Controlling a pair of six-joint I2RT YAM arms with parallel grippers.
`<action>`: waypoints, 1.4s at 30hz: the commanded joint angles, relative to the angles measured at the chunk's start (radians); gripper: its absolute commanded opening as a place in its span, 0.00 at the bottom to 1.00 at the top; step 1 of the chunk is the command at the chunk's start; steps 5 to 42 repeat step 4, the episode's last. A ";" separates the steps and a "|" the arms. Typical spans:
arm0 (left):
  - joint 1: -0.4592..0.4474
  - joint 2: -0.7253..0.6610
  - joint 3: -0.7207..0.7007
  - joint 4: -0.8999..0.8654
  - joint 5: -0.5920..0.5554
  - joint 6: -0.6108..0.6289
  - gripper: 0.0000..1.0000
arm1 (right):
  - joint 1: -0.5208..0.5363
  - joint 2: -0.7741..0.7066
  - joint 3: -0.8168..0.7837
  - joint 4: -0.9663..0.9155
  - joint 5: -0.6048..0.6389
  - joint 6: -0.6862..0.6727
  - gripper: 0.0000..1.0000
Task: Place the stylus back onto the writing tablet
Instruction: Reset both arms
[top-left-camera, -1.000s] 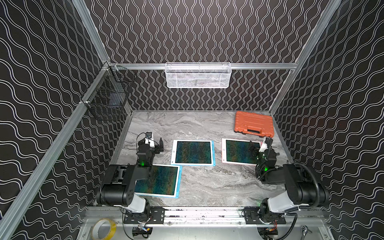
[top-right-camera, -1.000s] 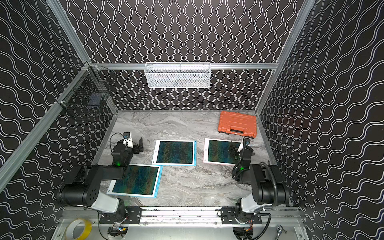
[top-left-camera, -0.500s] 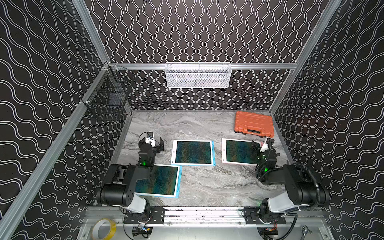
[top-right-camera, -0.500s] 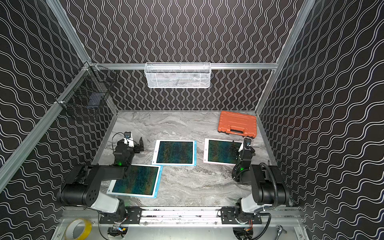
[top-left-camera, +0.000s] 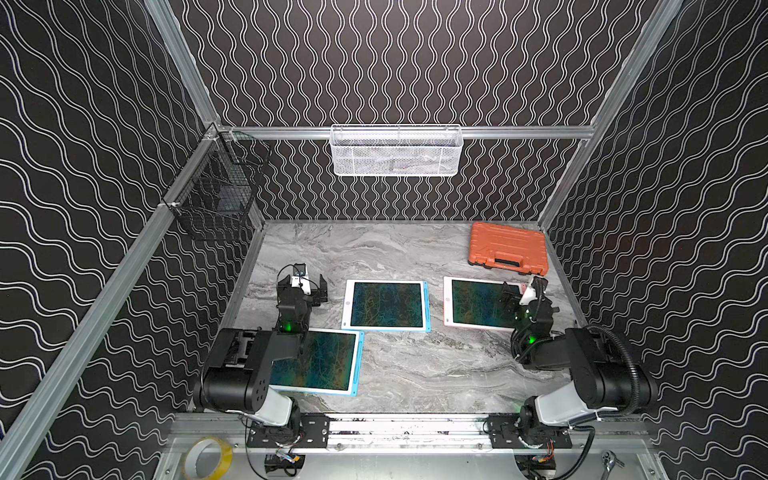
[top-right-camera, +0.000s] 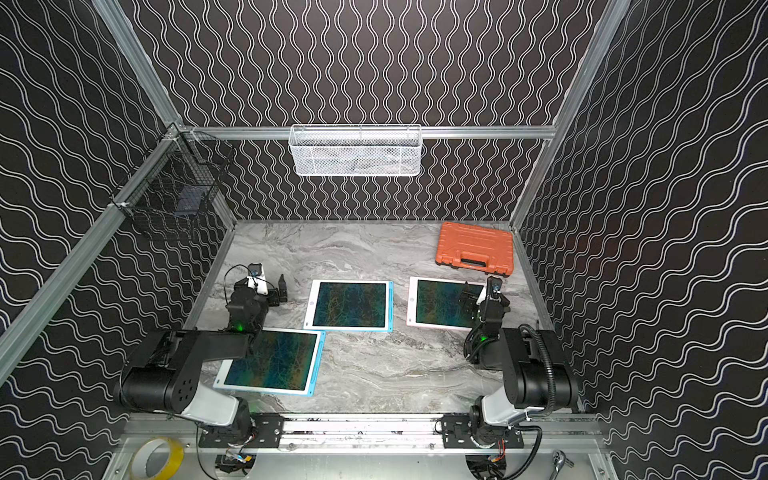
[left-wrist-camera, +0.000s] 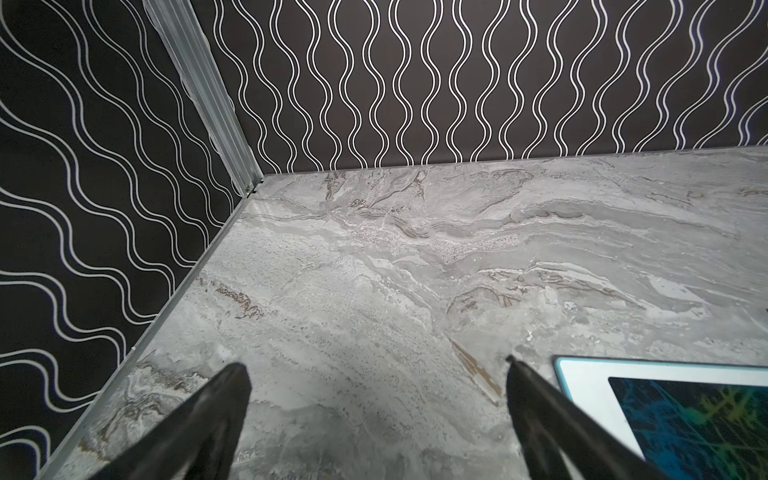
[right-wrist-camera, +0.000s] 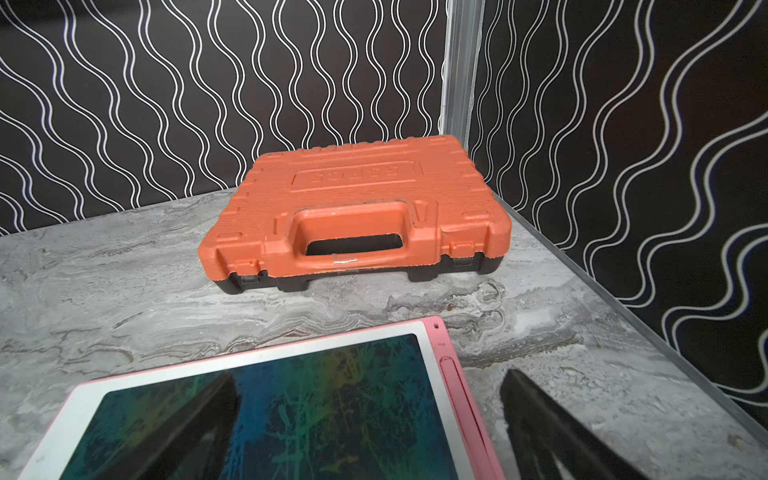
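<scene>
Three writing tablets lie flat on the marble table. The pink-edged tablet is at the right, and a pink stylus lies in its side slot. My right gripper hangs open over that edge, one finger above the screen and one past the stylus, holding nothing. In both top views a blue-edged tablet lies in the middle and another at the front left, each with a blue stylus along its right edge. My left gripper is open over bare table, left of the middle tablet.
An orange tool case sits in the back right corner, just beyond the pink tablet. A white mesh basket hangs on the back wall and a black wire basket on the left wall. A tape roll lies outside the front rail.
The left gripper has barely moved. The right gripper has barely shifted. Both stay open and empty.
</scene>
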 joint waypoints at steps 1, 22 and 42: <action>-0.002 0.002 0.007 0.021 -0.002 0.016 0.99 | 0.002 0.004 0.006 0.037 0.005 -0.014 1.00; -0.001 0.001 0.008 0.024 -0.003 0.016 0.99 | 0.003 -0.002 -0.002 0.046 0.006 -0.015 1.00; -0.001 0.001 0.008 0.024 -0.003 0.016 0.99 | 0.003 -0.002 -0.002 0.046 0.006 -0.015 1.00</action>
